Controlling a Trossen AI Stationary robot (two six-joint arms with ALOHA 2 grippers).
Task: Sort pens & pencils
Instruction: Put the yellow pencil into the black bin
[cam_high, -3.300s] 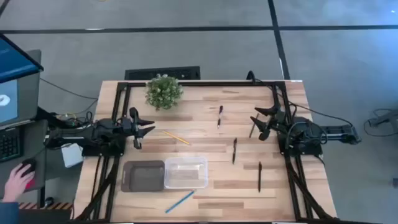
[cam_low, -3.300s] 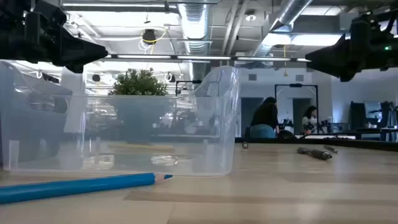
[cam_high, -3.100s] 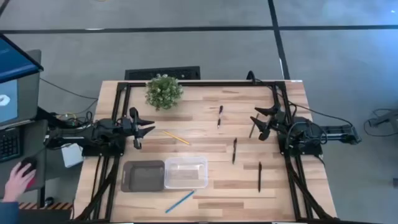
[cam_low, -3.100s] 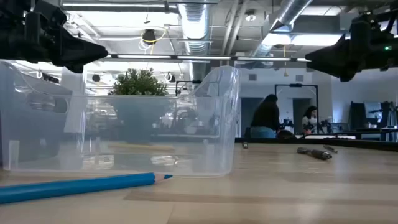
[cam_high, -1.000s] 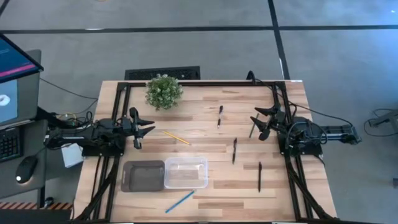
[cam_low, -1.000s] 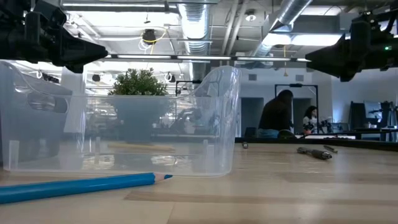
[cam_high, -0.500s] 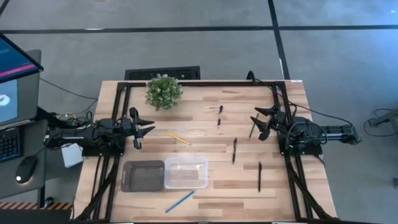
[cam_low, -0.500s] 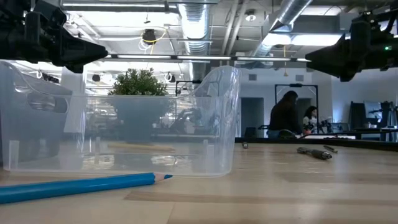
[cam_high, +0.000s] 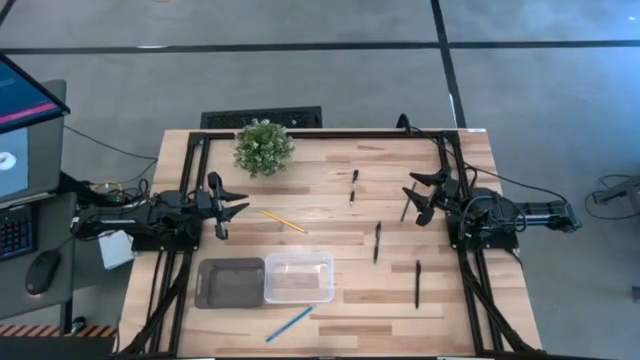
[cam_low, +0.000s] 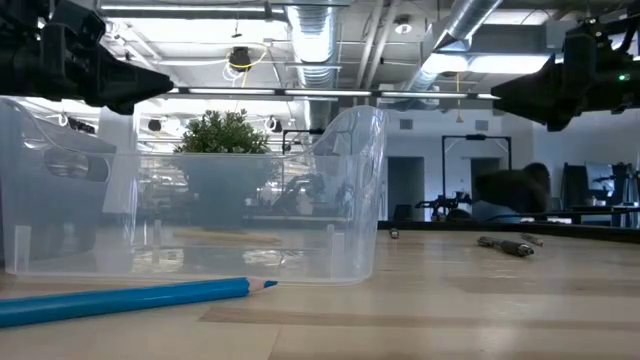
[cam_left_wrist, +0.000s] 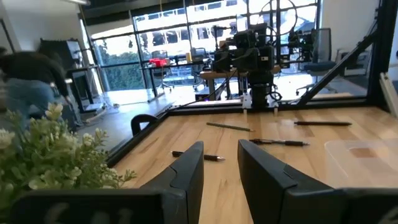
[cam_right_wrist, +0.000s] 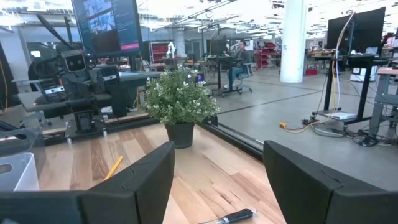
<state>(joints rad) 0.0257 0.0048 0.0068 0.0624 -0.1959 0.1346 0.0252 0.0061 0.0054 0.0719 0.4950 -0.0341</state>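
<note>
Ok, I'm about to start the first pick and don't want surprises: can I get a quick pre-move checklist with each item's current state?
1. Right gripper open, holding nothing: ok.
2. Left gripper holding nothing, jaws slightly apart: ok.
3. Clear bin and dark tray hold nothing: ok.
4. Pens lie loose on the table, none stacked: ok.
5. Yellow pencil lies free near the left gripper: ok.
6. Blue pencil within either arm's reach: cannot tell.

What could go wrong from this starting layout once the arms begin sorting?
The blue pencil lies at the table's near edge; a nudge could roll it off. The yellow pencil lies close to the left tool, whose fingers stand only narrowly apart, so a descent may push it aside. The clear bin touches the grey tray, so drops may land wrong.
</note>
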